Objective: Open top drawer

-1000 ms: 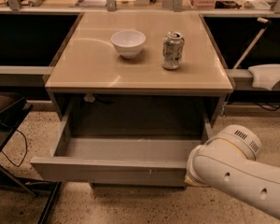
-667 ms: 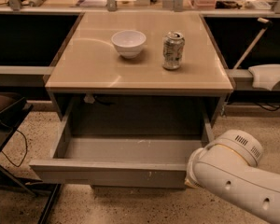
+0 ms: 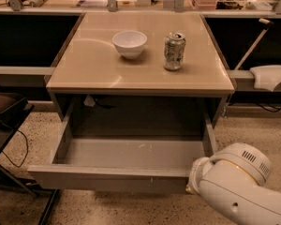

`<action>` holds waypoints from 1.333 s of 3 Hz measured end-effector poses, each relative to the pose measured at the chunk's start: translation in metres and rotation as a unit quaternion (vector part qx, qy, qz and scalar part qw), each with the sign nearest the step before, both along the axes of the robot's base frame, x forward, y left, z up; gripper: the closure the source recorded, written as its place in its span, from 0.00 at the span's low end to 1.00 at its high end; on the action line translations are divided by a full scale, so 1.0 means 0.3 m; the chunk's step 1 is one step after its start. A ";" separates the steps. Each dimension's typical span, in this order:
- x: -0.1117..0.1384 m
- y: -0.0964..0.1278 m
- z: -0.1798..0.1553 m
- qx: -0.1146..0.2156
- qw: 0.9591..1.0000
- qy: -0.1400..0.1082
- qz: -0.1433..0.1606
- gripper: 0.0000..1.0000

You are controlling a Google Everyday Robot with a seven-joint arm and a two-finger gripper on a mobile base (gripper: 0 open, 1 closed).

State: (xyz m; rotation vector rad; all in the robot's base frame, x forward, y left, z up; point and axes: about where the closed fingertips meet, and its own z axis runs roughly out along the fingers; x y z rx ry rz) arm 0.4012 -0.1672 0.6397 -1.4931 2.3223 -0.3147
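Note:
The top drawer (image 3: 107,177) is a wide grey drawer under the beige table top. It stands pulled far out toward me, and its shallow grey tray (image 3: 131,151) is bare inside. My white arm (image 3: 234,186) reaches in from the lower right and ends at the right end of the drawer's front panel. The gripper itself is hidden behind the arm's last joint, near that right front corner.
A white bowl (image 3: 129,43) and a drink can (image 3: 174,51) stand on the table top (image 3: 93,64). A dark stand (image 3: 9,121) sits at the left on the speckled floor. A white object (image 3: 269,76) rests on the rail at the right.
The drawer has slid a little further out toward me, and my arm has drawn back and slightly lower with it.

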 end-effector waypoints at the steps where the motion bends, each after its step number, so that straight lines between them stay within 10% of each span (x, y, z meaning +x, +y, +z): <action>1: -0.011 -0.001 0.003 0.002 1.000 -0.002 -0.003 1.00; 4: -0.075 0.007 0.017 0.023 0.999 -0.011 -0.030 1.00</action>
